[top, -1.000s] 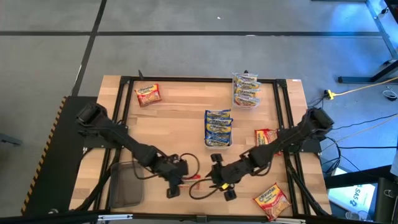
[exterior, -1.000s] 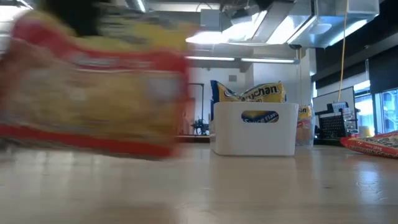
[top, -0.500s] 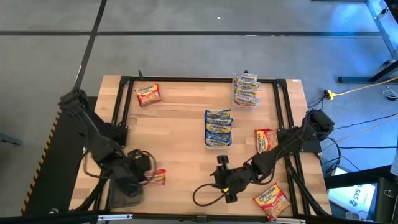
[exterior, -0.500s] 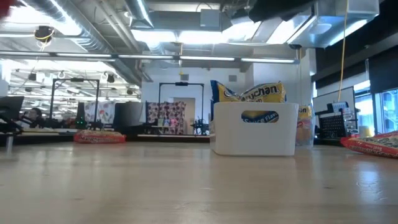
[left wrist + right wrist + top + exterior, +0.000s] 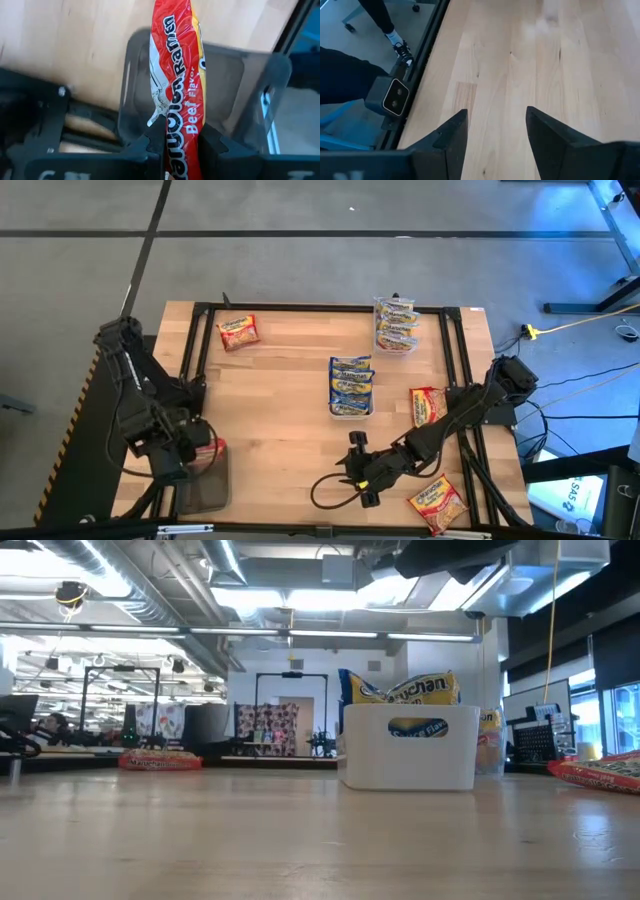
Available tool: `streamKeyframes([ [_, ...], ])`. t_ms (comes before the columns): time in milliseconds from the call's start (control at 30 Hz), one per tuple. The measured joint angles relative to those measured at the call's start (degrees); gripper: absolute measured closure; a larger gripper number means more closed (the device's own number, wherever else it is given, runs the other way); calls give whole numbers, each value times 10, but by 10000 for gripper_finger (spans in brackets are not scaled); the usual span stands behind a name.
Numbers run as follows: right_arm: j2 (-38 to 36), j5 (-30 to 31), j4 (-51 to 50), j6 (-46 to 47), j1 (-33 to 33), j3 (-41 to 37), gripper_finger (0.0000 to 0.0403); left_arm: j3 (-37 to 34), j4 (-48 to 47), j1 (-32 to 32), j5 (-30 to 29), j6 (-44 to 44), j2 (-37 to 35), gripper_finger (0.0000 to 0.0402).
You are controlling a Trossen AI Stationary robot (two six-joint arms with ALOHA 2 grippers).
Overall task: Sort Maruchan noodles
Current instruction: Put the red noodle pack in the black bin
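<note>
My left gripper [image 5: 198, 454] is at the near left, shut on a red Beef Flavor noodle packet [image 5: 177, 85], above a dark clear tub [image 5: 205, 488] whose inside [image 5: 235, 95] shows behind the packet. My right gripper [image 5: 362, 472] hovers open over bare wood near the table's front middle, with nothing between its fingers [image 5: 452, 135]. Other noodle packets lie flat on the table: a red one at the far left [image 5: 238, 332], a red one at the right [image 5: 427, 402], and an orange one at the near right [image 5: 437, 502]. My left gripper pinches the red packet between its two fingers [image 5: 156, 146] at one end of the packet [image 5: 181, 150], on its flat faces. The fingers point down from above. The packet is lifted clear, edge-on to the wrist camera, hanging below the fingers over the tub.
A white tray [image 5: 352, 408] [image 5: 410, 752] with blue-bordered packets stands mid-table. A clear tub [image 5: 396, 325] with more packets is at the far right. Black frame rails [image 5: 192, 360] run along the table's sides. A small camera block [image 5: 395, 95] sits at the near edge.
My left gripper has carried the red packet from the table's near middle, close to my right gripper, toward the left edge and upward. It has turned to point down over the dark tub. The packet, which filled the low view, has left it.
</note>
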Motion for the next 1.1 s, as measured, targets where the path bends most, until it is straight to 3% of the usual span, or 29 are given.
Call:
streamKeyframes([
  [133,0,2,2,0,0,0,228,-28,18,-7,-38,0,0,348],
  [700,0,4,11,-3,0,0,228,-173,158,-13,-95,17,0,347],
  [1100,0,4,13,0,0,0,228,-189,138,-12,-121,33,0,343],
])
